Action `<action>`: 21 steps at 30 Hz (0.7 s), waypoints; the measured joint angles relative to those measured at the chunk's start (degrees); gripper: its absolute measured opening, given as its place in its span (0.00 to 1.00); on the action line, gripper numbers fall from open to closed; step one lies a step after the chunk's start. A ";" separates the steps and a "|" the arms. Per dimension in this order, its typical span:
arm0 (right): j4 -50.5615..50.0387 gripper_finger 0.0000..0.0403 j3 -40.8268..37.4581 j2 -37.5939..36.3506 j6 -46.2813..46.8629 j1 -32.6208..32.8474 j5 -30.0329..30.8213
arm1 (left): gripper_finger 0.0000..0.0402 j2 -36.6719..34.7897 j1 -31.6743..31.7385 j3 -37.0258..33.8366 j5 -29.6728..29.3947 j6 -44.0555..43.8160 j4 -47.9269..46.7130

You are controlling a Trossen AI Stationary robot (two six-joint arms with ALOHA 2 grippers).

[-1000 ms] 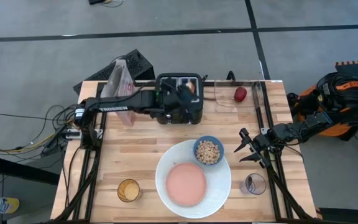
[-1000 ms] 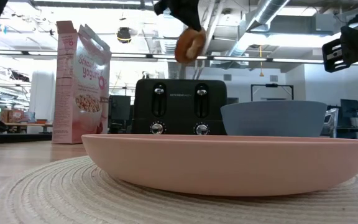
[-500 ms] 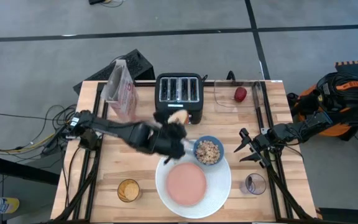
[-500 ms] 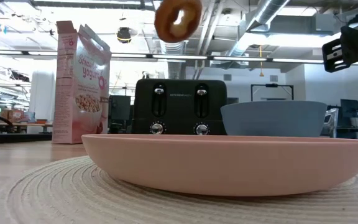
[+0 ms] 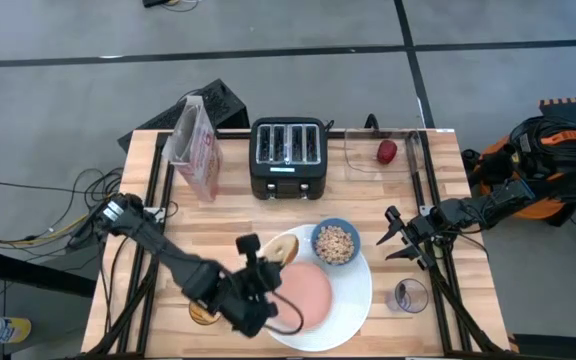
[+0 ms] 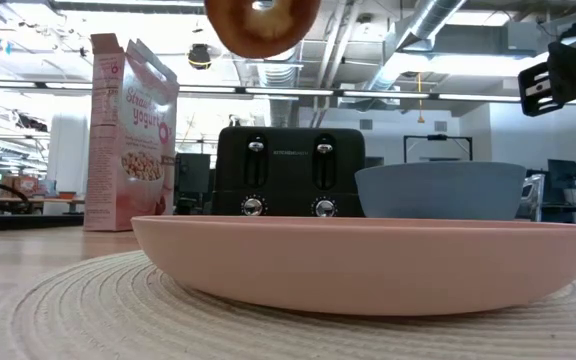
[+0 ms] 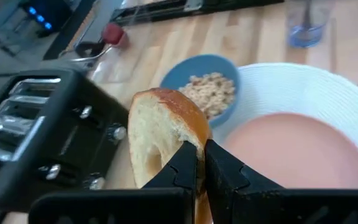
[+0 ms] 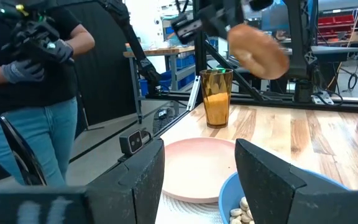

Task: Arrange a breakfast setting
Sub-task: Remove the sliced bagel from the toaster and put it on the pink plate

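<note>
Toasted bagel half (image 5: 284,247) pinched in left gripper (image 5: 268,262), above white plate (image 5: 353,300) rim beside pink plate (image 5: 303,293). Low down: bagel aloft in front of toaster (image 6: 289,171). Left wrist: blue bowl (image 7: 197,74) already on white plate, red fruit (image 7: 114,35) unplaced. Right wrist: right gripper (image 8: 199,165) spread, idle. No spoon visible; setting roughly half done.

On the table (image 5: 228,225) sit two plates, one white (image 5: 353,300) and one pink (image 5: 313,295), one bowl (image 5: 336,243), one red fruit (image 5: 386,151), one toaster (image 5: 288,158), one cereal box (image 5: 194,147) and two glasses (image 5: 206,307) (image 5: 408,296).
</note>
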 joint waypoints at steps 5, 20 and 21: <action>-0.01 0.54 0.01 0.00 0.01 0.01 0.00 | 0.01 0.00 -1.75 -5.50 0.84 -0.06 5.49; -0.01 0.54 0.01 0.00 -0.01 -0.01 0.00 | 0.01 -0.02 -2.49 -22.83 7.20 4.75 31.13; -0.01 0.54 0.00 -0.02 -0.01 0.01 0.00 | 0.01 -0.02 -2.49 -23.18 7.32 5.18 31.64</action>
